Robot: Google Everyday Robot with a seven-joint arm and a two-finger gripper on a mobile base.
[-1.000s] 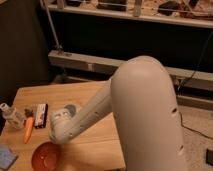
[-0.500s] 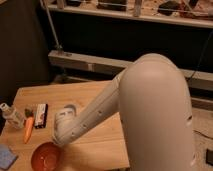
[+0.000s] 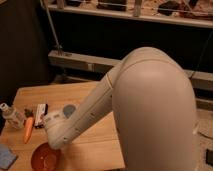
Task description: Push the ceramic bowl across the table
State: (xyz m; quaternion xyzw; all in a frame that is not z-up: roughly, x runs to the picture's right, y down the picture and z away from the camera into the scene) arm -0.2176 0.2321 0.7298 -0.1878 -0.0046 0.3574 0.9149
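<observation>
The hand [image 3: 54,145] is hidden behind the wrist; the ceramic bowl [image 3: 45,158] is cut off below.

The ceramic bowl [image 3: 46,157] sits on the table [image 3: 95,145] at its near edge. The gripper [image 3: 54,141] is just behind the bowl, at its far rim. A carrot [image 3: 28,129] lies left of and behind the bowl, and a bottle [image 3: 11,115] farther left still.

We saw the glossy red-orange ceramic bowl [image 3: 45,157] sitting upright at the near edge of the light wooden table [image 3: 100,142], our gripper [image 3: 53,142] just above its rim.
</observation>
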